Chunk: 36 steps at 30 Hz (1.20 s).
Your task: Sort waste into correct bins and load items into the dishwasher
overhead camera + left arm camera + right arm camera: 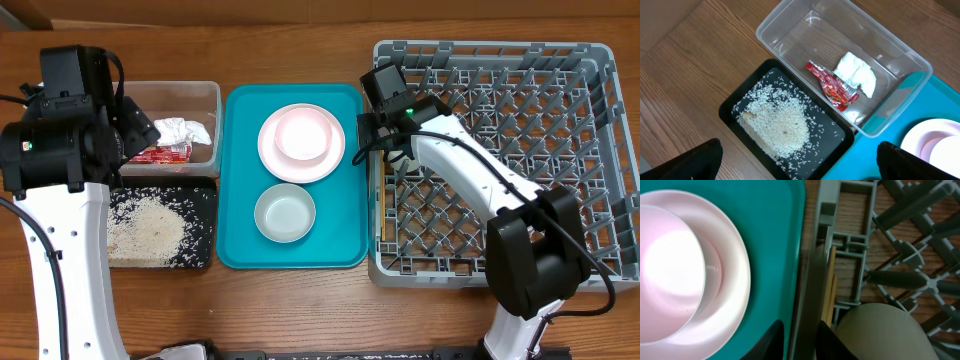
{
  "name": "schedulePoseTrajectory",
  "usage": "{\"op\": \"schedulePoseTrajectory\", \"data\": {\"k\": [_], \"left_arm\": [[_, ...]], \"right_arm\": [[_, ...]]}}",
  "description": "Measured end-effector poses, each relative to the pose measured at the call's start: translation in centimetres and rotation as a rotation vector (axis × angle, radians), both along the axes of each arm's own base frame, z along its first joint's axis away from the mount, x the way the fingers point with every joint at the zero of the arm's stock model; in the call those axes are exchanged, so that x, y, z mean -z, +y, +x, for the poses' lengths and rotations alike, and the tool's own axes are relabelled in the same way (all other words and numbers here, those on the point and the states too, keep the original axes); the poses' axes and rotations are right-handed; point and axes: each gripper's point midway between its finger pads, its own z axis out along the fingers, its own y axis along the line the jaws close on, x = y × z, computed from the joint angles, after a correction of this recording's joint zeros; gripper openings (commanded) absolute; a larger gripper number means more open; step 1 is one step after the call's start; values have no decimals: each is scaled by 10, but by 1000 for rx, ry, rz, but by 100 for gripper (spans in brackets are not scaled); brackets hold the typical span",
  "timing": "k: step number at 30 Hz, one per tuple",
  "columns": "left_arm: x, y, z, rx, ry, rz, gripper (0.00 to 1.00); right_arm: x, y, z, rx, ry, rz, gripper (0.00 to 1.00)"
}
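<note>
My left gripper (797, 150) hangs open and empty above the black tray (727, 107), which holds the loose rice (780, 120). The clear tub (770, 30) holds the white napkin (855, 75) and the red wrapper (832, 87). My right gripper (383, 140) is at the left wall of the grey dish rack (500, 60). In the right wrist view its fingers (801, 342) are close together at the edge of a pale rounded thing, the white cup (880, 335). The white-pink bowl (303, 133) sits on the pink plate (272, 165). The grey-green bowl (285, 213) stands in front of them.
Plate and bowls stand on the teal tray (240, 250), between the bins and the rack. Thin tan sticks (830, 280) lie just inside the rack's left wall. The rack's upright pegs (900, 275) fill the space to the right of the cup.
</note>
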Motion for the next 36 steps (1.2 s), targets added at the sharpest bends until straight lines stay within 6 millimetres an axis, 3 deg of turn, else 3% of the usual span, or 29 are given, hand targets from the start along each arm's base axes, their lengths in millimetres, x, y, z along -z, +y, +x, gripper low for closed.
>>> {"op": "schedulePoseTrajectory", "data": {"k": [20, 26, 30, 33, 36], "left_arm": [[0, 0, 0, 0, 0, 0, 100], [0, 0, 0, 0, 0, 0, 100], [0, 0, 0, 0, 0, 0, 100], [0, 0, 0, 0, 0, 0, 100], [0, 0, 0, 0, 0, 0, 100]], "right_arm": [[3, 1, -6, -10, 32, 13, 22], [-1, 2, -6, -14, 37, 17, 27], [-21, 4, -1, -15, 24, 23, 27], [-54, 18, 0, -47, -1, 86, 28], [-87, 39, -14, -110, -9, 181, 43]]}}
